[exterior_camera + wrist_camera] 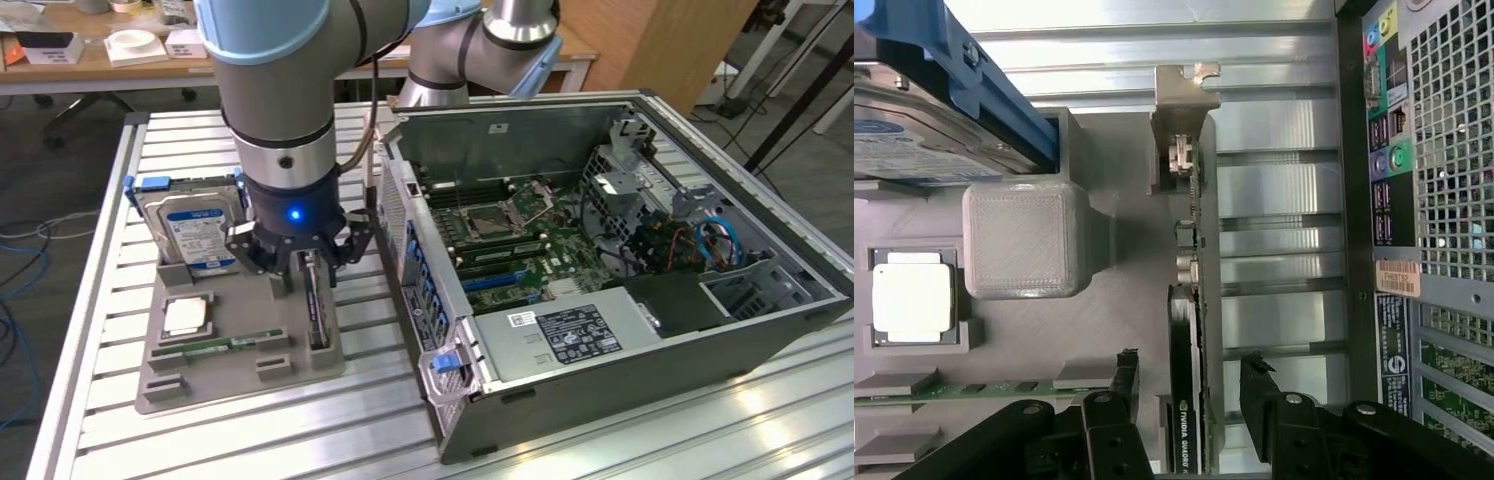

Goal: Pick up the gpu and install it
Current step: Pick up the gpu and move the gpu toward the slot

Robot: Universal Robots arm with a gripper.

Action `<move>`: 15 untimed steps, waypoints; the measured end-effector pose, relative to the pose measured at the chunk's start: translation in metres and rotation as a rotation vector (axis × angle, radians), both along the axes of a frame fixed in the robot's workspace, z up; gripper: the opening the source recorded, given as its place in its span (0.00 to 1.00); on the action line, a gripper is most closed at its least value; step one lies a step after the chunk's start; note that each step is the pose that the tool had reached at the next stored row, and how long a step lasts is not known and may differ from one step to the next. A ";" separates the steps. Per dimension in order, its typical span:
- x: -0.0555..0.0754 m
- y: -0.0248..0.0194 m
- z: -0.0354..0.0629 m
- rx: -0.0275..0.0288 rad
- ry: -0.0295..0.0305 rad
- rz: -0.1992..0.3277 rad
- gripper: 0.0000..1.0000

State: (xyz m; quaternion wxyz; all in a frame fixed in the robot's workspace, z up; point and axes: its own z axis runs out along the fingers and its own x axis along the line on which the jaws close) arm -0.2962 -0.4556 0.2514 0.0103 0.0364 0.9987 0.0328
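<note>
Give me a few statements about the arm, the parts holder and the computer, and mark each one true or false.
1. The gripper is open, with a finger on either side of the graphics card. True.
2. The graphics card sits in a slot inside the computer. False: it stands on edge in the grey holder on the table.
3. The computer case is open, with the motherboard in plain sight. True.
4. The hard drive lies inside the computer case. False: it stands in the holder, on the exterior view's left of the gripper.
</note>
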 end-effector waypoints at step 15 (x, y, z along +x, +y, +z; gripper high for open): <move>0.000 0.0015 -0.0139 0.0000 -0.0001 0.000 0.53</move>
